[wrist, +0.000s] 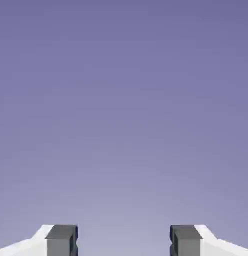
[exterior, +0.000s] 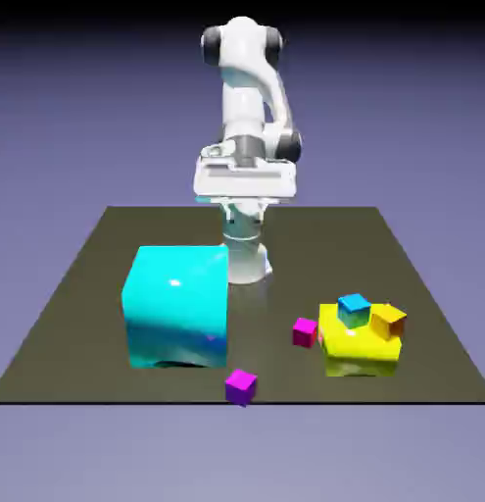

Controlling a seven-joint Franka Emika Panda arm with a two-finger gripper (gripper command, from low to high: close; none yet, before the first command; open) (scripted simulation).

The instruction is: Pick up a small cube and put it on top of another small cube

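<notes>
The tool (wrist: 124,242) is up high and well back from the action, its two grey fingertips (wrist: 60,239) spread wide with nothing between them, and the hand view shows only the blue-violet backdrop, so it seems to be pointed out level rather than down at the worktop (exterior: 79,294). That reads as a starting pose: spread because nothing has been chosen, high because the arm needs room to swing over the big cyan cube (exterior: 177,306) standing just in front of the robot's base. Now the candidates. Nearest the front edge, alone, sits a small purple cube (exterior: 241,385), open on every side, so it looks like the easy pick. Farther back and to the exterior view's right is a small magenta cube (exterior: 305,331), right beside the yellow block (exterior: 359,348), perhaps touching it; that closeness could crowd one finger. On top of the yellow block rest a small blue cube (exterior: 354,309) and a small orange cube (exterior: 388,321), side by side and apparently touching, which leaves little room to slip fingers around either. My read: nothing is stacked small-on-small yet, the task is barely begun, and the next move calls for tipping the tool downward and coming down over a free-standing cube, steering clear of the cyan one.
</notes>
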